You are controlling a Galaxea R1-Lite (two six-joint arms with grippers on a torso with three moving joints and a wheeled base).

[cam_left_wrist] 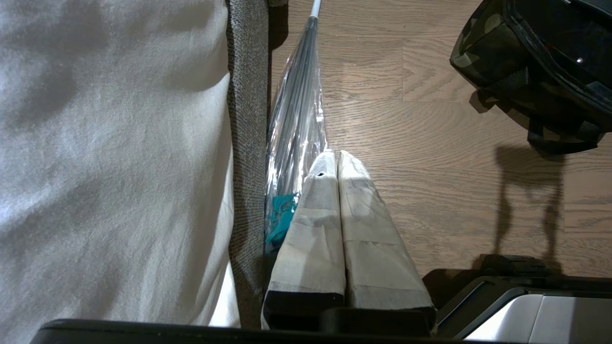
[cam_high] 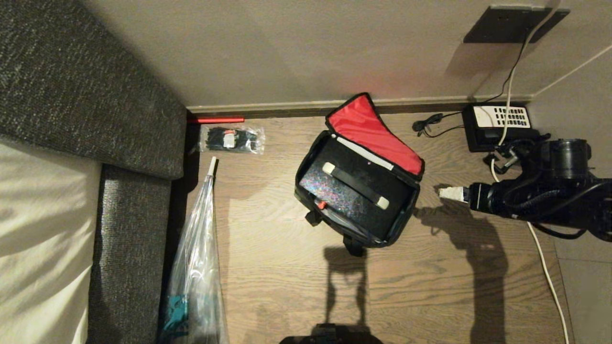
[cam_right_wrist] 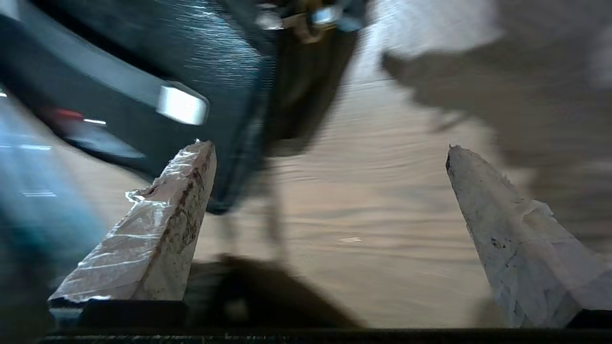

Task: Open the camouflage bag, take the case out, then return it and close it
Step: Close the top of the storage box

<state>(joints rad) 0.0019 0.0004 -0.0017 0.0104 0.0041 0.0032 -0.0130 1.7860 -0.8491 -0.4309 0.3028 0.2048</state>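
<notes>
The camouflage bag (cam_high: 356,186) sits on the floor (cam_high: 430,286), near the middle, with its lid (cam_high: 373,131) flipped back toward the wall (cam_high: 287,48). The case (cam_high: 354,188) lies inside the bag. The right end effector (cam_high: 447,192) is just to the right of the bag. Behind it, by the wall, sits a telephone (cam_high: 497,125). To the left of the bag lie a small packet (cam_high: 232,138) and an umbrella (cam_high: 198,267), right beside the bed (cam_high: 48,215). The left end effector (cam_left_wrist: 334,165) is next to the umbrella.

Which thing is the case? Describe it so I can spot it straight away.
Find the open camouflage bag in the middle of the wooden floor, its red-lined lid flipped back. The case lies flat inside it: black, with a strap handle on white ends, unlike the white-keyed telephone by the wall.
</notes>
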